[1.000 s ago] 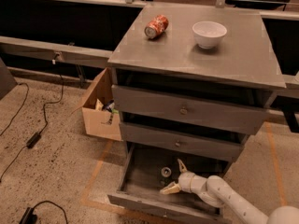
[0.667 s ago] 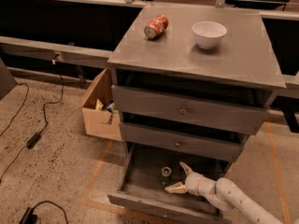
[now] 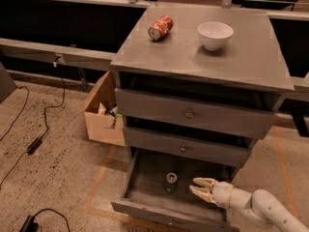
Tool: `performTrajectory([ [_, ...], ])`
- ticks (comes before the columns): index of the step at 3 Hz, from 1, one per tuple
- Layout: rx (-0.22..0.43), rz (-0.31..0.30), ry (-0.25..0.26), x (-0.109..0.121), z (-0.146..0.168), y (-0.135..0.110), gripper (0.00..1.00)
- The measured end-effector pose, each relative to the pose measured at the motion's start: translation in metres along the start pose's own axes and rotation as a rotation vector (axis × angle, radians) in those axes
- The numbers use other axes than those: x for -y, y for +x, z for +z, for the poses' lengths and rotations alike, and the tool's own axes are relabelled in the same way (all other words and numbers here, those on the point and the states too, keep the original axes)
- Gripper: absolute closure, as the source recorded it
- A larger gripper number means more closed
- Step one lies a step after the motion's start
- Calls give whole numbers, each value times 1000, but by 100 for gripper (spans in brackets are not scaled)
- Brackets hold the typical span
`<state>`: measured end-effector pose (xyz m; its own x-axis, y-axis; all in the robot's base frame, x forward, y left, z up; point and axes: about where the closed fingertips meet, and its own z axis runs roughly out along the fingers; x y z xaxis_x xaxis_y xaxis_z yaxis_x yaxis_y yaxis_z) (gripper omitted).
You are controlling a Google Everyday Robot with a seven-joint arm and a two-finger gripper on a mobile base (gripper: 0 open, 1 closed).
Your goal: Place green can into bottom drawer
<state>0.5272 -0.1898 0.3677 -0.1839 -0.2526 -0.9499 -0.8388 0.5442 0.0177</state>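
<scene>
Gripper [image 3: 199,188] on my arm sits inside the pulled-out bottom drawer [image 3: 147,180], toward its right side, fingers spread apart with nothing between them. I see the green can [image 3: 171,181] standing upright on the drawer floor just left of the fingertips, not touching them. Up on the cabinet top [image 3: 251,62], a red-orange can [image 3: 161,27] lies on its side near a white bowl [image 3: 215,34].
</scene>
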Motion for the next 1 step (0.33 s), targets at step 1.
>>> performTrajectory([
  [1,14,-1,-19,-6,-7,-5,63],
])
